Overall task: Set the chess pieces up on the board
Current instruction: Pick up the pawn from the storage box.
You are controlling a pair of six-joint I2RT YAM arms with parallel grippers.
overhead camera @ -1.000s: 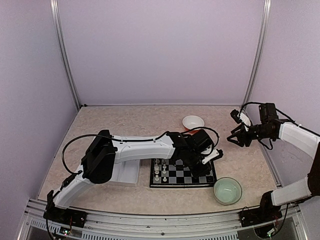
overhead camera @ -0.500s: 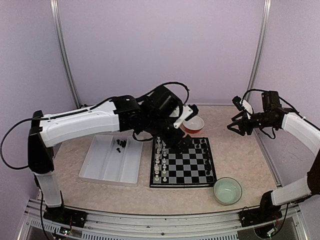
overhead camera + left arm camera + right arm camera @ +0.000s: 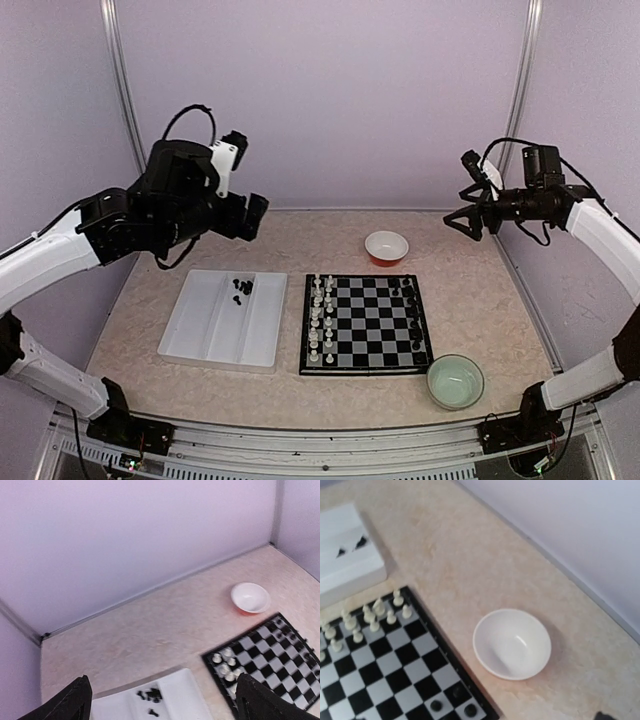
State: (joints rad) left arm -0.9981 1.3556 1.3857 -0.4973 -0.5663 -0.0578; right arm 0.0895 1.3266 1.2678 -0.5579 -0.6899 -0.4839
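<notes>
Left claw (image 3: 247,186): raised high over the tabletop's (image 3: 480,300) left rear, fingers spread wide with nothing between them. Judged free to drop for another piece.
Tray (image 3: 200,335): white, partitioned, left of the board. A few loose black chess pieces (image 3: 240,288) lie at its far end, not yet placed.
Board (image 3: 366,352): centre. White chess pieces (image 3: 320,315) stand in its two left files. Placed black pieces (image 3: 410,300) line the right edge, and those files look incomplete.
White bowl (image 3: 386,244): just behind the board's far right corner.
Green bowl (image 3: 455,381): by its near right corner.
Right claw (image 3: 462,192): aloft at right, fingers apart, empty.
Obstructions: nothing stands over the tray.
</notes>
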